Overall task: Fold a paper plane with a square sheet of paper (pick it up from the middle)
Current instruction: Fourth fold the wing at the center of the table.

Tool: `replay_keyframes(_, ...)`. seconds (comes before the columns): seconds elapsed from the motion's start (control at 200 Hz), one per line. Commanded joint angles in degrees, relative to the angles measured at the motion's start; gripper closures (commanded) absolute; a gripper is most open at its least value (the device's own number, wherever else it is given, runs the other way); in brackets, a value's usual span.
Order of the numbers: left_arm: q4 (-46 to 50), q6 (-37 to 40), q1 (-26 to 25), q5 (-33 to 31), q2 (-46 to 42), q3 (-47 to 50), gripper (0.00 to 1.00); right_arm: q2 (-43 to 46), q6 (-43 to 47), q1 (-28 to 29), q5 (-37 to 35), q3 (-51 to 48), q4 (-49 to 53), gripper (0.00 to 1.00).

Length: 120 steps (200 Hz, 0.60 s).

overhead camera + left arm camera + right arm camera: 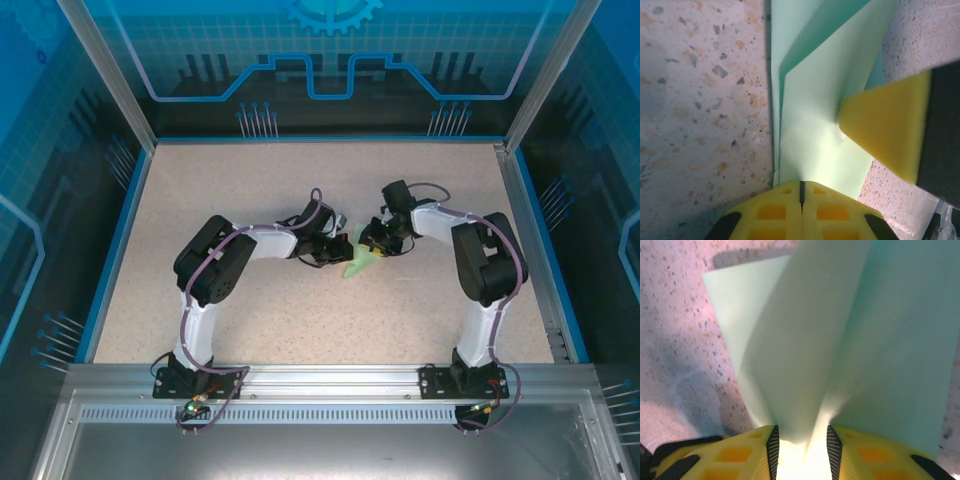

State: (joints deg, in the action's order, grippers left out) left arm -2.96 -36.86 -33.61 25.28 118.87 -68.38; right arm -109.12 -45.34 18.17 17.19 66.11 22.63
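My left fingers [775,212] are pressed shut at the near edge of the folded paper [815,125], lying mid-way across the surface [300,320]; my right fingers [735,455] are part open around its raised fold.

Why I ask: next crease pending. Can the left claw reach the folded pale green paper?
Probably yes: the shut left claw sits right at the pale mint-green folded paper, nothing between them; the right claw is part open around its fold.
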Motion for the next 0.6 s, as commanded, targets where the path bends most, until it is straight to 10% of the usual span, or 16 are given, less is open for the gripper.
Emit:
replay_keyframes(0.0, 6.58, 2.76, -0.35, -1.40, 2.58, -0.89, 0.98, 5.25, 3.67, -1.70, 4.10, -2.50, -4.39, 0.66)
replay_keyframes(0.595, 9.52, 2.44, -0.57, -1.75, 2.92, -1.94, 1.00, 0.52, 11.71, 0.70, 8.83, -3.71, -5.91, 0.91)
